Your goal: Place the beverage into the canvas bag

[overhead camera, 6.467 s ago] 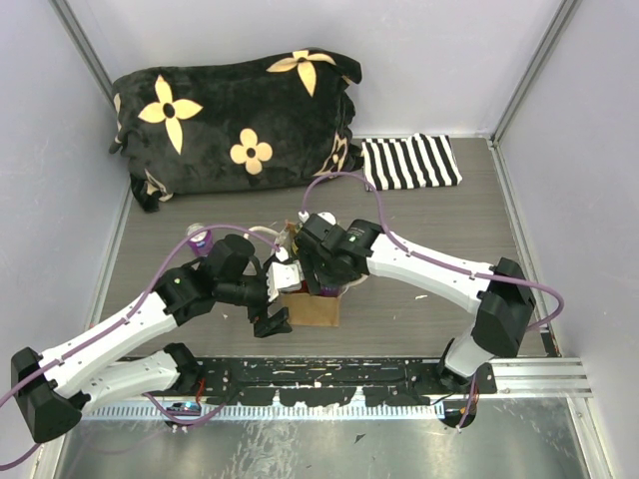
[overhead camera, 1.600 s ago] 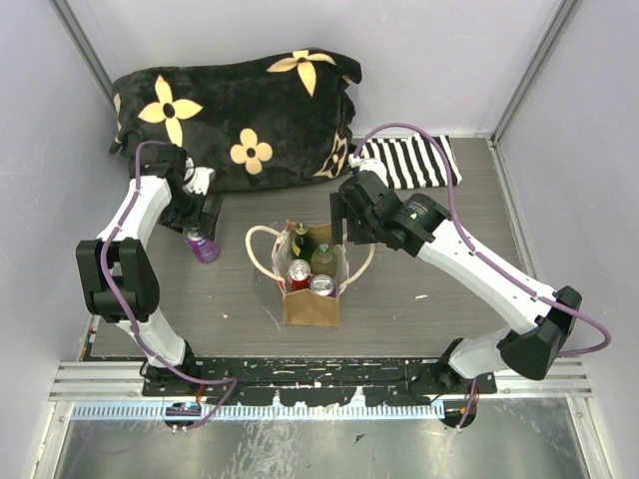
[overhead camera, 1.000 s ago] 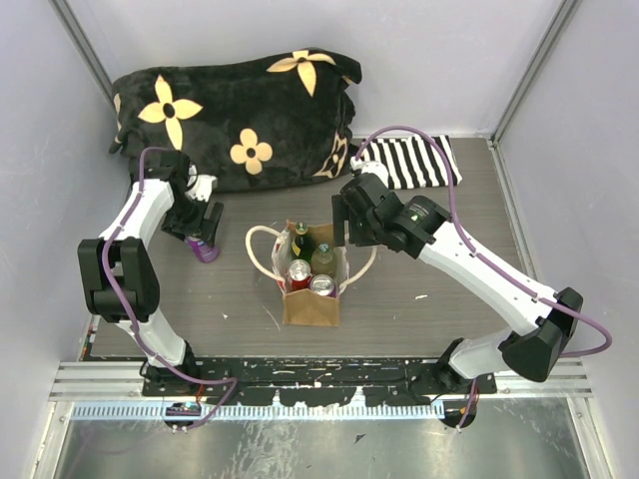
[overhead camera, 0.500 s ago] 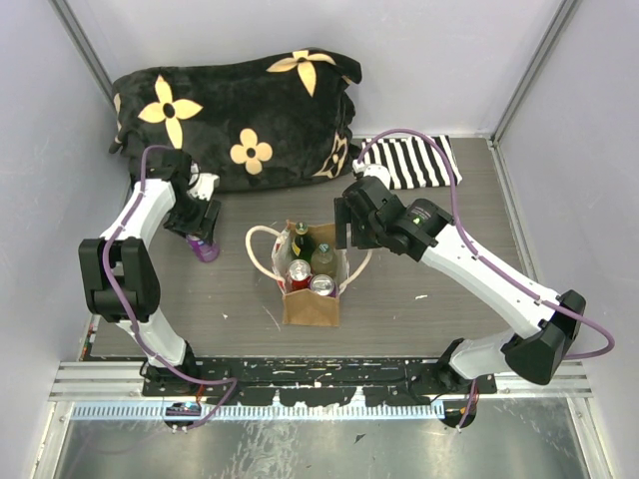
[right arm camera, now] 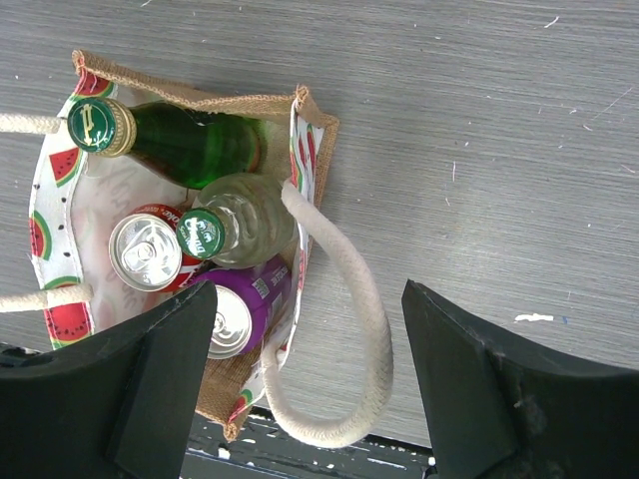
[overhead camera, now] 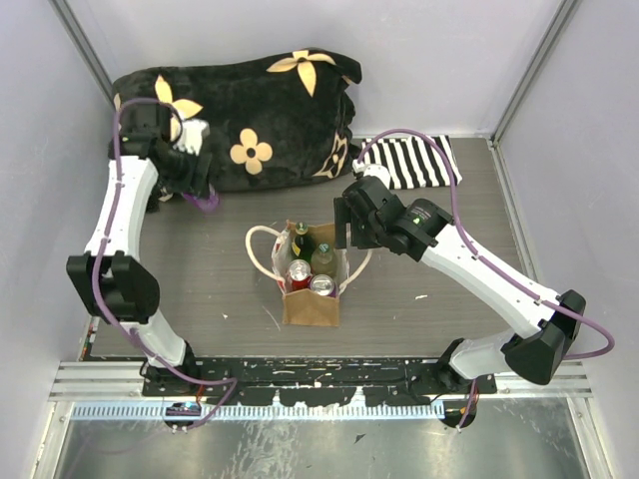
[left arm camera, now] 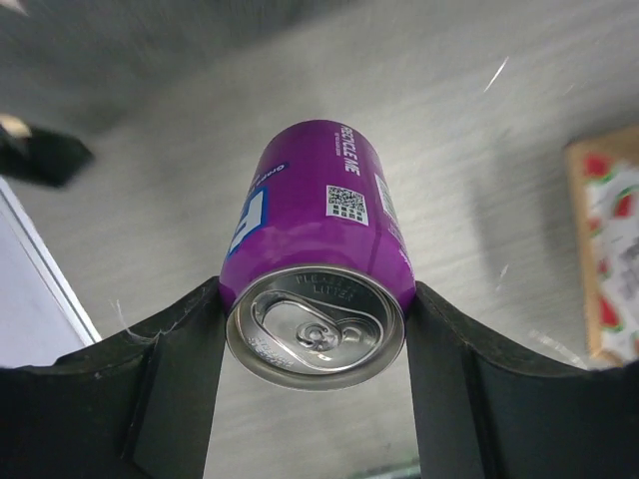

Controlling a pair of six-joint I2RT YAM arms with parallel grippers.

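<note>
The tan canvas bag stands at the table's middle with cream loop handles. It holds two green-capped bottles, a red can and a purple can. My left gripper is shut on another purple can, held in the air at the far left in front of the cushion; the bag's edge shows far right in the left wrist view. My right gripper is open and empty, hovering over the bag's right handle.
A black cushion with tan flowers lies along the back. A black-and-white striped cloth lies at the back right. Grey walls close in both sides. A metal rail runs along the near edge.
My left gripper closed on the purple can standing on the table at the left and has lifted it up and back toward the cushion. The right arm has moved up and to the right.
</note>
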